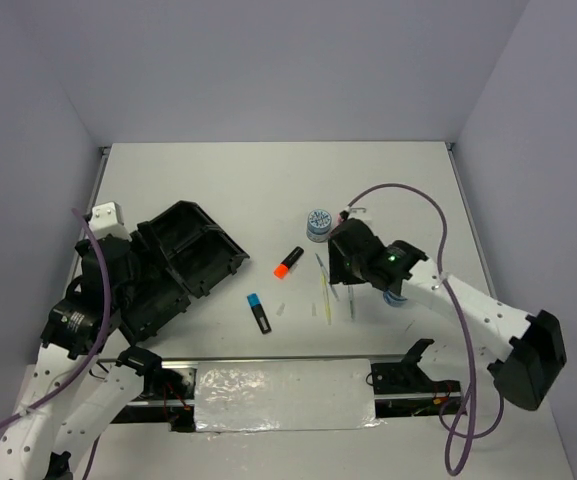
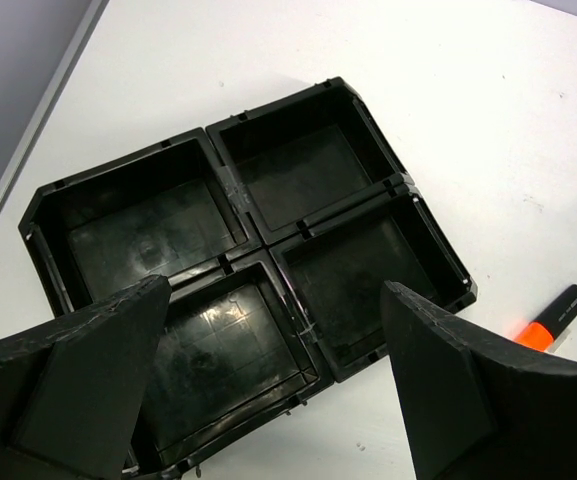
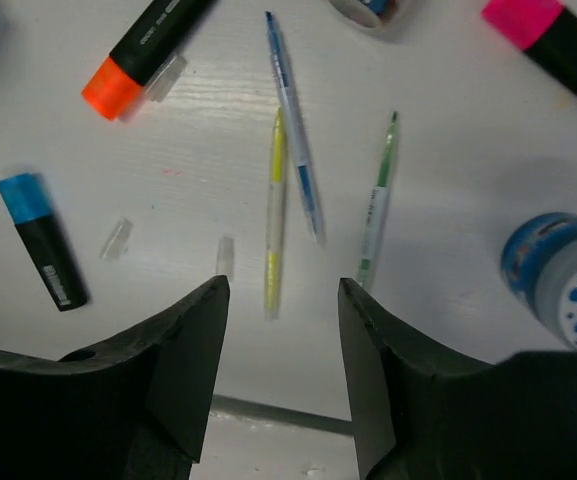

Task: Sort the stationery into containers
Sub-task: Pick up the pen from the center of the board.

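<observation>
Top view: black organiser tray (image 1: 190,255) sits left of centre on the white surface (image 1: 268,190), turned at an angle. Left wrist view shows four of its square compartments. Left gripper (image 2: 276,300) hangs over the tray's near compartments, jaws spread wide, nothing between them.

All visible stationery lies on the surface, right of the tray and apart from it. Orange-capped highlighter (image 1: 288,262) is at frame centre, blue-capped highlighter (image 1: 258,313) below and left of it. One round jar (image 1: 318,223) stands above the right gripper (image 1: 343,262).

Right wrist view: right gripper (image 3: 283,290) is partly open, holding nothing, above three thin pens. The yellow pen (image 3: 273,210) points into the gap between the jaws; the blue pen (image 3: 293,120) and green pen (image 3: 376,205) lie beside it. Pink-capped highlighter (image 3: 558,40) is at upper right, a second round jar (image 3: 558,275) at right edge. Two small clear bits (image 3: 116,238) lie near the blue-capped highlighter.
</observation>
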